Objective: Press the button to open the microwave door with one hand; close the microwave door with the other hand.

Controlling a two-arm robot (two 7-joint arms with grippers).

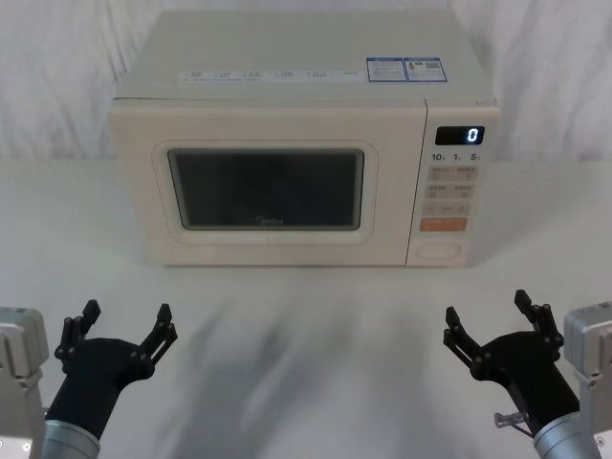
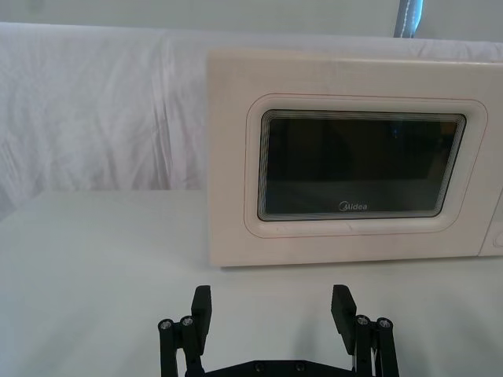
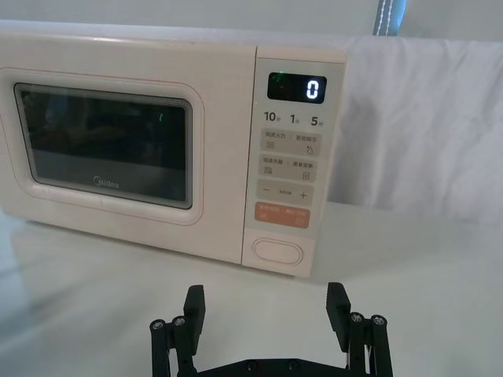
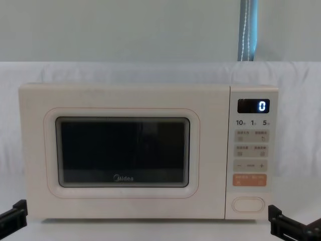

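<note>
While microwave (image 1: 287,143) sits shut, white cloth (image 1: 306,382) hangs behind table.

Head view: looks forward and down from above onto the cream boxy microwave (image 1: 296,163) on the white table (image 1: 306,325), taking in its top and front. Chest view: lower, level with the microwave front, close and square-on. Left wrist view: low over the table, facing the cream door with dark glass window (image 2: 357,165). Right wrist view: low, facing the narrow key panel and its blank cream pill-shaped button (image 3: 277,251). All four share the microwave front.
</note>
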